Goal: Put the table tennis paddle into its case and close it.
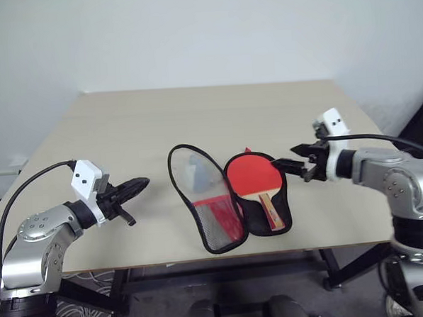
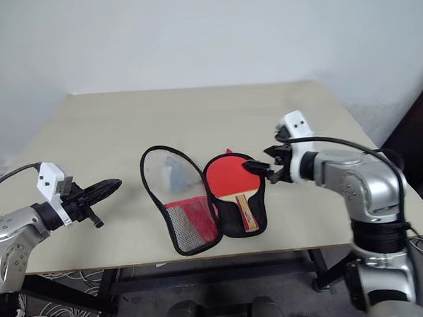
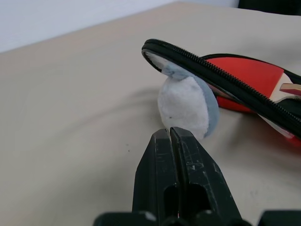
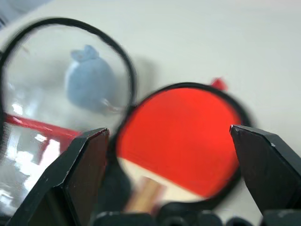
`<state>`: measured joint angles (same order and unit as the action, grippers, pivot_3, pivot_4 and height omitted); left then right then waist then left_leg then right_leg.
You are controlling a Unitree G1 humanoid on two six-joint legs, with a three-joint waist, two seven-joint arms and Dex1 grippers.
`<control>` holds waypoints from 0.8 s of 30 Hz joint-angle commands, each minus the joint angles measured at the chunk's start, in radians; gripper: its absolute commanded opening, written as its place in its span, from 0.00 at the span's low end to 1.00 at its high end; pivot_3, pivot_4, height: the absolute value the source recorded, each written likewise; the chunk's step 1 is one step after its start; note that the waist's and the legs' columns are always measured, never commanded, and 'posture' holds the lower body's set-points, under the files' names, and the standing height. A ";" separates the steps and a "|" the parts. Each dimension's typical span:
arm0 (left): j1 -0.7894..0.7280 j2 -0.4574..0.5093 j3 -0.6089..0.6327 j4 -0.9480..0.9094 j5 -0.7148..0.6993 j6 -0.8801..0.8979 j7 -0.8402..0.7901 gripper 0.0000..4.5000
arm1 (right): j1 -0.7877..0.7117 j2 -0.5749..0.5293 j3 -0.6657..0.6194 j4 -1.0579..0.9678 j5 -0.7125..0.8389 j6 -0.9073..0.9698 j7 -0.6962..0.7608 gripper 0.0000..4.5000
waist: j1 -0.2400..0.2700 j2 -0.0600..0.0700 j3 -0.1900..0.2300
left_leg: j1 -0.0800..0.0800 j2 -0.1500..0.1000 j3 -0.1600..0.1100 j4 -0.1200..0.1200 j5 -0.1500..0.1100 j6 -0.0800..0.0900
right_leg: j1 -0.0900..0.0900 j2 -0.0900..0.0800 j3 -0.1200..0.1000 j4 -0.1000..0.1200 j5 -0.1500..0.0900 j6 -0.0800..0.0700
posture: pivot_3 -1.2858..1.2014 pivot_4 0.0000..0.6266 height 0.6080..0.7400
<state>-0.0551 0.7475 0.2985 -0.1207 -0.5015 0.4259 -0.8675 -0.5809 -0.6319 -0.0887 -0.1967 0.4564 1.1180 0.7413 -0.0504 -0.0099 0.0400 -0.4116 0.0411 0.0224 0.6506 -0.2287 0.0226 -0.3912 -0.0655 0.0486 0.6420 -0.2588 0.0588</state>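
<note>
The case (image 1: 213, 226) lies unzipped near the table's front edge. Its left flap, with a clear window and a red and mesh lower part, stands tilted up. The table tennis paddle (image 1: 251, 175) lies red face up in the case's black-lined right half, with its wooden handle (image 1: 272, 211) pointing toward the front edge. My right gripper (image 1: 288, 167) hovers open just right of the paddle's round head, nothing between its fingers (image 4: 87, 174). My left gripper (image 1: 133, 187) is shut and empty, well left of the case and pointing at it.
A grey-blue lump (image 3: 186, 106) sits on the beige table (image 1: 195, 117) under the raised flap, whose zip edge leans over it. It also shows through the clear window (image 4: 89, 84). The table's front edge runs just below the case.
</note>
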 commanded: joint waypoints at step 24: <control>-0.341 -0.340 -0.355 -0.020 0.145 -0.051 0.147 0.00 | -0.185 -0.005 0.069 0.283 -0.076 -0.314 0.070 0.99 | 0.028 -0.001 0.000 | -0.002 -0.002 -0.002 0.005 0.000 0.000 | 0.001 0.001 0.001 0.001 0.001 0.001 | 0.52 0.00 1.00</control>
<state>-0.3499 0.4180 -0.0527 -0.1474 -0.3650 0.3869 -0.7270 -0.7377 -0.6211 0.0118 0.0872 0.3828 0.8304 0.8117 -0.0223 -0.0106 0.0396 -0.4134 0.0388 0.0207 0.6554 -0.2286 0.0230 -0.3897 -0.0648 0.0499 0.6434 -0.2582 0.0596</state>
